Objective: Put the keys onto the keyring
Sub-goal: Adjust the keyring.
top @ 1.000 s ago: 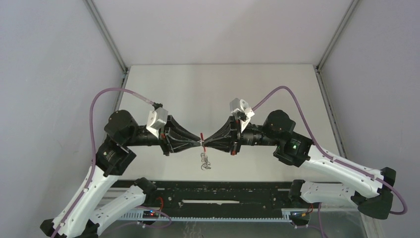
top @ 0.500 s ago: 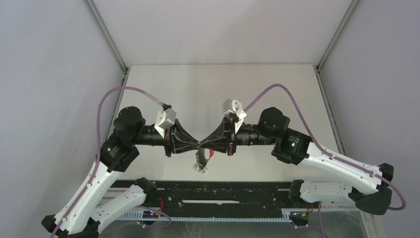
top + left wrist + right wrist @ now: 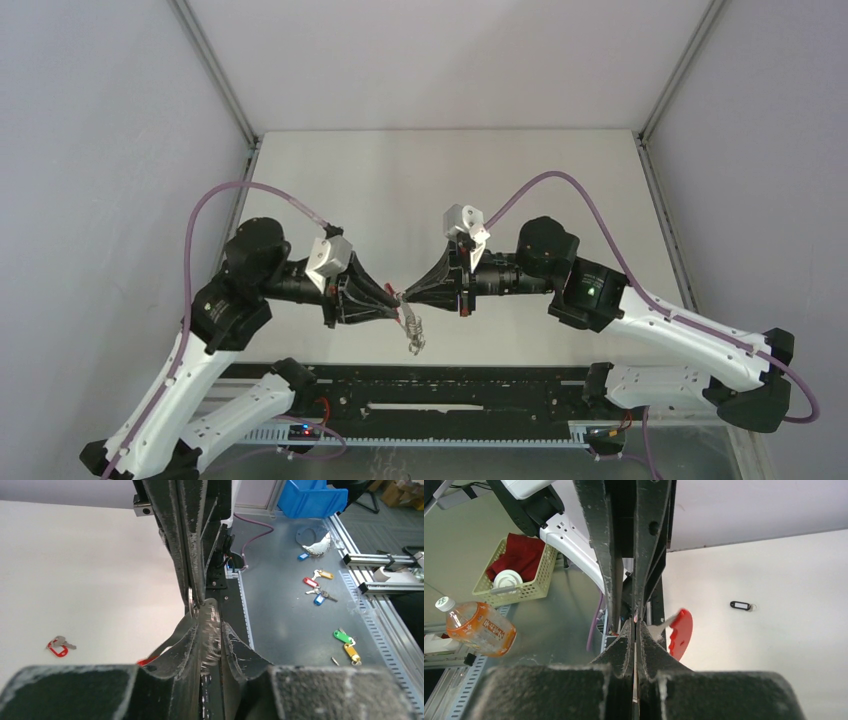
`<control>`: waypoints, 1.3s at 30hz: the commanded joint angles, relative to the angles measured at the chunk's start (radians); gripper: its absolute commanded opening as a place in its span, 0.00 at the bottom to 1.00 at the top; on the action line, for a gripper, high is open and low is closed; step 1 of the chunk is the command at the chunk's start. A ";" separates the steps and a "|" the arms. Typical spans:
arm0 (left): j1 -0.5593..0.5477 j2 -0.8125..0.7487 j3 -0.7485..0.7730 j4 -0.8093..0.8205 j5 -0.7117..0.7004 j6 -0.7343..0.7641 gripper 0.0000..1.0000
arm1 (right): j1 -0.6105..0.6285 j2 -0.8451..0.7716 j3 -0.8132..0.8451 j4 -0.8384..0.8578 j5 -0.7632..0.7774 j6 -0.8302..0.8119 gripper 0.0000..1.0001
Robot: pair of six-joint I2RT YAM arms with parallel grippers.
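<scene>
My two grippers meet tip to tip above the table's near edge. My left gripper [image 3: 395, 299] is slightly open around the keys [image 3: 412, 333], a small silvery bunch with a chain hanging below the tips. In the left wrist view the blurred chain [image 3: 210, 632] sits between my left gripper's [image 3: 209, 616] fingers. My right gripper [image 3: 410, 294] is shut on the keyring, seen edge-on as a thin metal sliver [image 3: 635, 652] between its closed fingers [image 3: 644, 645]. The red strap [image 3: 680, 632] sticks out beside them. The ring's edge [image 3: 191, 597] shows at the right fingertips.
A red-tagged key [image 3: 59, 646] and a black key tag [image 3: 741, 605] lie on the white table. Off the table are coloured key tags [image 3: 345, 642], a blue bin [image 3: 312, 497], a basket [image 3: 519, 572] and a bottle [image 3: 479, 625]. The black rail [image 3: 430, 395] runs along the near edge.
The left gripper has moved slightly lower and both have stayed tip to tip. The left wrist has rolled. The red strap, plain above the tips a second ago, still shows plainly from above. The keys still hang below.
</scene>
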 commanded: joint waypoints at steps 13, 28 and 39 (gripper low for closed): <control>0.002 0.014 0.056 -0.012 -0.009 0.037 0.25 | 0.008 0.013 0.063 0.017 -0.018 -0.011 0.00; 0.002 0.010 0.043 0.014 -0.003 -0.003 0.24 | 0.019 0.048 0.088 -0.023 -0.028 -0.032 0.00; 0.003 0.003 0.035 0.016 0.005 0.000 0.17 | 0.035 0.075 0.124 -0.072 -0.025 -0.060 0.00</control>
